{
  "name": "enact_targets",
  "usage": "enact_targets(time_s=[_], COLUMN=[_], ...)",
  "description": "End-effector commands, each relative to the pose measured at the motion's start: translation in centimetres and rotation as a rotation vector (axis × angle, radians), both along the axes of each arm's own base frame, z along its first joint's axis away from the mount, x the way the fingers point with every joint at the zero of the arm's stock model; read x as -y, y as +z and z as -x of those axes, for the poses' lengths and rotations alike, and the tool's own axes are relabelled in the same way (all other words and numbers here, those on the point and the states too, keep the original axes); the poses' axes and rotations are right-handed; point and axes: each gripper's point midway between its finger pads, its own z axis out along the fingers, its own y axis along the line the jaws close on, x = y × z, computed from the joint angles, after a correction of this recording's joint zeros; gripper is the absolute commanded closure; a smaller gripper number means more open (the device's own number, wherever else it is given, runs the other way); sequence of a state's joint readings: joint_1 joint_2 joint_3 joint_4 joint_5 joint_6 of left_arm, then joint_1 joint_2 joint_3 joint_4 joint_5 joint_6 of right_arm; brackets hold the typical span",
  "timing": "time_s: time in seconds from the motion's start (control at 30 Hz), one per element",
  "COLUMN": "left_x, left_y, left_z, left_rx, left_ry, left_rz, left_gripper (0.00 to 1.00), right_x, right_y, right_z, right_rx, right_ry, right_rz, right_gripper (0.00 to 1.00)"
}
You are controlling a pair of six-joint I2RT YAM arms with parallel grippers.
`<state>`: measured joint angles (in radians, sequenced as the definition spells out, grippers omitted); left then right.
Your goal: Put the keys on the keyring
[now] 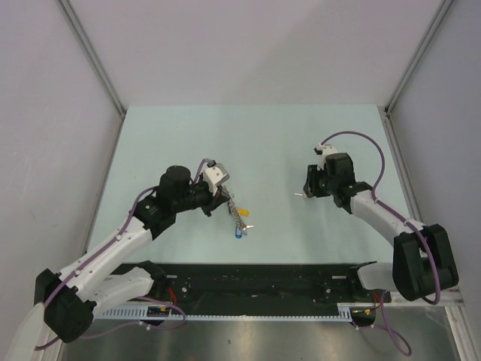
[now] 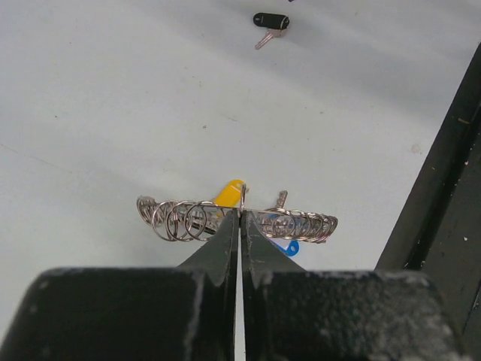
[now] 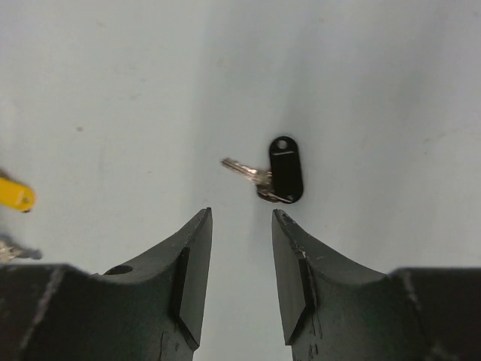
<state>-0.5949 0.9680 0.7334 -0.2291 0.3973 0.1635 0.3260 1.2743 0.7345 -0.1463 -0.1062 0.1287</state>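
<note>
Right wrist view: the small black plastic-headed key (image 3: pixel 286 171) lies flat on the pale matte desk (image 3: pixel 113 75), just ahead and slightly right of the gap between the right jaws, which stand parted and empty. Its oval head points away and its silver blade slants left. Well apart, the left jaws are clenched on the coiled silver wire keyring (image 2: pixel 180 218), with a yellow-headed key (image 2: pixel 229 193) and a blue-headed key (image 2: pixel 288 246) at it.

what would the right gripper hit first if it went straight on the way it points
Probably the black key, lying just ahead of the open right gripper, its blade in line with the gap; depth is unclear.
</note>
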Motion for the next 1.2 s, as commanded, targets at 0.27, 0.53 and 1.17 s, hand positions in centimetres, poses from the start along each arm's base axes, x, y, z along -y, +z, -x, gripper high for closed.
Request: enact_targets(time_s=[0.27, 0.53, 1.17], left_x=[-1.4, -1.7, -2.1], left_y=[3.1, 3.1, 3.0], left_z=[-0.9, -1.1, -1.2], left_rx=[0.149, 0.155, 0.163], left_ry=[0.05, 0.068, 0.081], left_rz=[0.006, -0.002, -0.01], left_gripper=[1.0, 1.0, 0.99], right_x=[2.4, 1.1, -7.9], right_y=[-4.3, -5.6, -2.0], right_z=[-2.9, -3.1, -1.0], right_rx=[-0.113, -0.152, -0.097], right_ry=[-0.096, -0.014, 0.197], right_rz=[-0.004, -0.02, -0.104], right_gripper=[0.59, 0.59, 0.61])
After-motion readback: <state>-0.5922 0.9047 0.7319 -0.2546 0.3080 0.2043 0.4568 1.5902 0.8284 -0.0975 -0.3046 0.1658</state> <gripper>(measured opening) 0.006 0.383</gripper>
